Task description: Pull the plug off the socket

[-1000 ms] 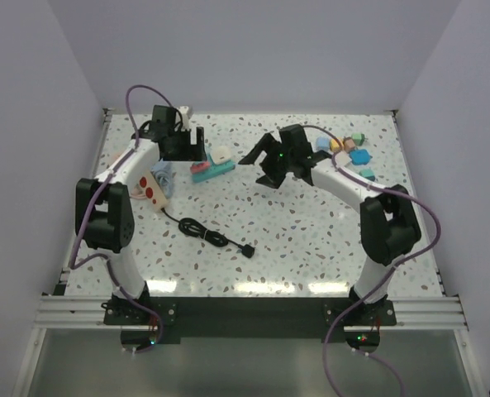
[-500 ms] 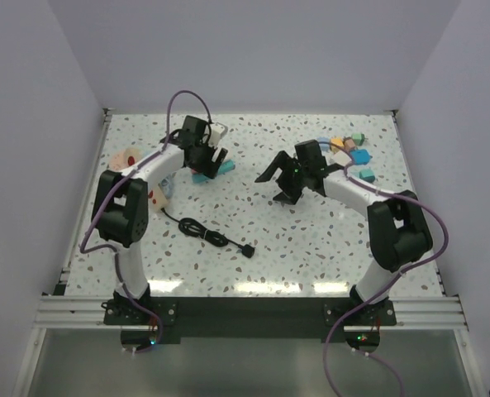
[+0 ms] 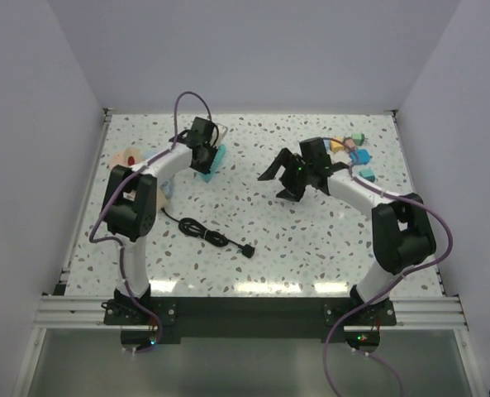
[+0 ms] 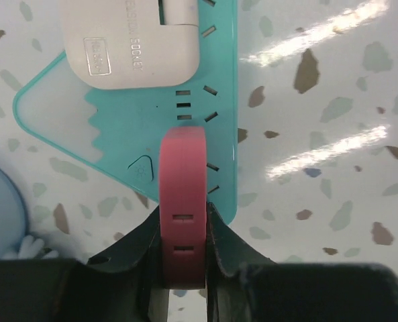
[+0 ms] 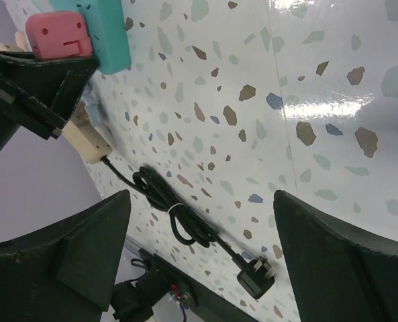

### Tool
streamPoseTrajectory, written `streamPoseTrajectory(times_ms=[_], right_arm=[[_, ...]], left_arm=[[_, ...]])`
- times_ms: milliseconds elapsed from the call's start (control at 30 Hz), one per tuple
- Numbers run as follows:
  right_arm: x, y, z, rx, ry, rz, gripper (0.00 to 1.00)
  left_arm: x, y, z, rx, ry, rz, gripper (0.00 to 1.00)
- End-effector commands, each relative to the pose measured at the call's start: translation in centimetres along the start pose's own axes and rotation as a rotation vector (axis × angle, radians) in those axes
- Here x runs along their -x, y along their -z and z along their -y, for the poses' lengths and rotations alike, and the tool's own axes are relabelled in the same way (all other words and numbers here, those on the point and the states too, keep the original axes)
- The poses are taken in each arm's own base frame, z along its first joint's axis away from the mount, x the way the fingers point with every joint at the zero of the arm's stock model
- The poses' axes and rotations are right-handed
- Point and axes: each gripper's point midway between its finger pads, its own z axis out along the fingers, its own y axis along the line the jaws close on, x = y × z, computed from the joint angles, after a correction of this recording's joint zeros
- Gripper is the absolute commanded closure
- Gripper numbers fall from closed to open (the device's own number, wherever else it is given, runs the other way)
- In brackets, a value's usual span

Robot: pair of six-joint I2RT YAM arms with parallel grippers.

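Over the mid bench (image 3: 311, 240), the right fingers (image 3: 276, 185) hang released, well apart from the work. Near the far edge, left of centre, the left fingers (image 4: 183, 209) clench the plug (image 4: 182, 161) seated in the teal socket (image 4: 222, 100). We judge the unheld socket may lift with it. A second ago these fingers stood open.

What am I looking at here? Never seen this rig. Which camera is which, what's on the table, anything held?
Two robot arms bolted at a table's near edge, each ending in a two-finger pincer. The wide picture looks down from above and behind; the other two come from a camera on each wrist. The left pincer is closed on a pink plug sitting on a teal socket board, beside a white adapter. The right pincer hangs open, empty. Also on the table: a coiled black cable and coloured blocks.
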Motion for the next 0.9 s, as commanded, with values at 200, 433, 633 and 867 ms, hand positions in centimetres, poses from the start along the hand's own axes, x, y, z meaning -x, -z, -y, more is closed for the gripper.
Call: streamPoseTrajectory(times_ms=[200,433,633,867], right_arm=[[1.2,2.8,-1.1,-0.012,0.160,0.010,0.10],[2.4,4.3,1.2,-0.141,0.234,0.031,0.09],[3.5,5.4,1.8,-0.191,0.288,0.058,0.08],[3.7,5.6,1.4,-0.172,0.329,0.049,0.07]], left_arm=[[-2.2,0.9,11.9,-0.145,0.326,-0.110,1.00],[-3.2,1.5,19.4,-0.270,0.515,-0.200,0.85],[-2.9,2.1,22.2,-0.310,0.574,-0.208,0.41],[-1.1,3.5,19.9,-0.194,0.560,-0.164,0.26]])
